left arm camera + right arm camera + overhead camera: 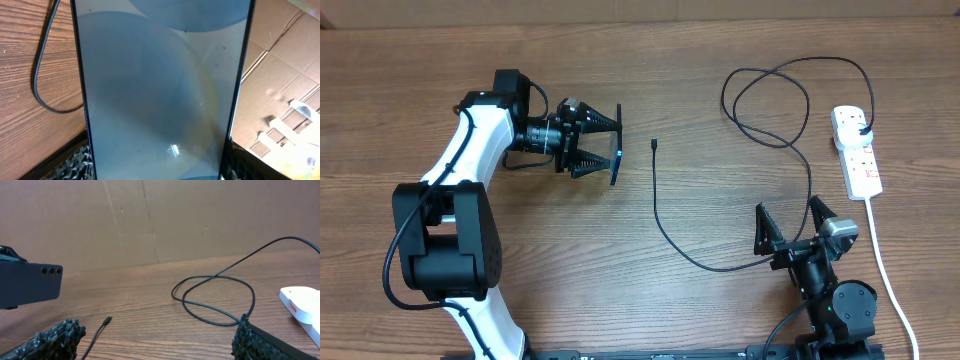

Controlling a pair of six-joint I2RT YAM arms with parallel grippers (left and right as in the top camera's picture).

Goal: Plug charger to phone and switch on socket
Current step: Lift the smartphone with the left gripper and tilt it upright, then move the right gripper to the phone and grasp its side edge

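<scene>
Phone (616, 165) is clamped between the fingers of the left gripper (606, 143), turned on edge so that from overhead it shows only as a thin dark strip. In the left wrist view its screen (160, 90) fills most of the frame, a dull grey-blue with soft reflections. Any lettering on it cannot be made out, and a ridged finger (75, 162) sits at each lower side. From the right wrist the phone's dark back (30, 282) shows three small lenses in a row, raised above the wooden table (570, 290), with plain cardboard (175, 220) behind it. The charger (665, 225) lies on the wood. Its connector tip (654, 144) rests just beside the phone, apart from it. The thin black cable runs toward the right gripper (787, 215), loops widely, and ends in a white plug (861, 125) seated in the far end of the socket (858, 160). The socket carries red markings too small to read, and its white lead (885, 260) trails to the near edge. The right gripper's fingers (55, 340) are spread wide around nothing. The cable passes by them, and whether it touches them cannot be told.
</scene>
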